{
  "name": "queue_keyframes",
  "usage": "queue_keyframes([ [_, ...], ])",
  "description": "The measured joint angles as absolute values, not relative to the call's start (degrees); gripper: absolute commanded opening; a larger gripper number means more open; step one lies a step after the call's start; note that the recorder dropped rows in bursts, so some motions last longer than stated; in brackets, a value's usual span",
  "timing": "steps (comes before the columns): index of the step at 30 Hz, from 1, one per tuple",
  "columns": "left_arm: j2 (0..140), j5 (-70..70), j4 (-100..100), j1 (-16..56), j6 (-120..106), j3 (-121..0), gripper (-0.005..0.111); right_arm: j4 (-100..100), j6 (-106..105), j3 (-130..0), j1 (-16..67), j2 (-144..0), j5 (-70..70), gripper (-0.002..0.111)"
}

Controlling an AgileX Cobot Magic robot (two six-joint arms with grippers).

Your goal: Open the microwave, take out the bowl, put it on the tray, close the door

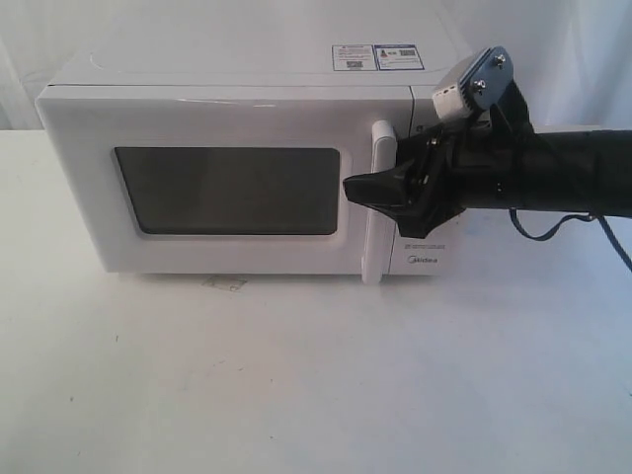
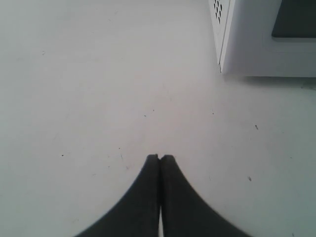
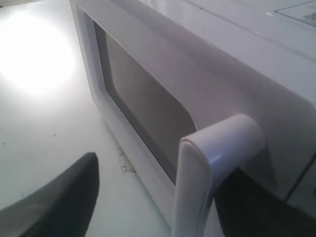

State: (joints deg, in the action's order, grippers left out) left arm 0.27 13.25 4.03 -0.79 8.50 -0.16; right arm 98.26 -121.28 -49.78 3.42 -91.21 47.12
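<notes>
- Two grippers are in your pictures, and only the right gripper (image 1: 360, 188) is at the microwave (image 1: 237, 99).
- Your microwave stands on the white table (image 1: 296, 395) with its front toward the exterior camera. It carries two stickers (image 1: 377, 56) on its top, toward the right front.
- The door (image 1: 84, 197) lies flush with the oven's front, shut. Its window (image 1: 227, 190) is dark and you cannot see through it, so you cannot tell where the bowl is.
- The vertical bar handle (image 1: 373, 252) runs down the door's right edge, just left of the grey lettering (image 1: 423, 263).
- Your right arm reaches in level from the right of the exterior view, and its gripper meets the handle about midway up.
- In the right wrist view the jaws are spread with the handle between them. One dark finger (image 3: 64, 197) sits on the window side, apart from the bar, and the other finger (image 3: 256, 207) sits close behind the bar on the far side. You cannot tell whether either finger touches the bar.
- Your left gripper (image 2: 159, 158) shows only in its own wrist view. Its jaws are pressed together with nothing between them, over bare table.
- From that view, the oven's front corner and its vented side panel (image 2: 217, 9) are well apart from the tips.
</notes>
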Motion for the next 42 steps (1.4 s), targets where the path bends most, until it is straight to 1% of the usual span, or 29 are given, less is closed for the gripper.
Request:
queue_keyframes([
  [9, 0.3, 13.3, 4.0, -0.8, 8.5, -0.2, 0.000, 99.1, -121.3, -49.9, 3.3, -94.1, 50.8, 0.056],
  [12, 0.3, 13.3, 4.0, -0.8, 8.5, -0.2, 0.000, 98.9, -121.3, -50.1, 2.9, -94.6, 52.0, 0.052],
  [13, 0.3, 13.3, 4.0, -0.8, 8.5, -0.2, 0.000, 98.9, -121.3, -50.2, 2.9, -94.5, 52.2, 0.048],
  [16, 0.3, 13.3, 4.0, -0.8, 8.5, -0.2, 0.000, 98.8, -121.3, -50.4, 2.9, -94.7, 52.3, 0.033],
  [21, 0.3, 13.3, 4.0, -0.8, 8.5, -0.2, 0.000, 98.8, -121.3, -50.5, 2.9, -94.7, 52.3, 0.003],
  [22, 0.3, 13.3, 4.0, -0.8, 8.5, -0.2, 0.000, 98.8, -121.3, -50.6, 2.9, -94.7, 52.3, 0.000],
  [42, 0.3, 13.3, 4.0, -0.8, 8.5, -0.2, 0.000, 98.9, -118.1, -50.8, 2.7, -95.1, 53.9, 0.000],
])
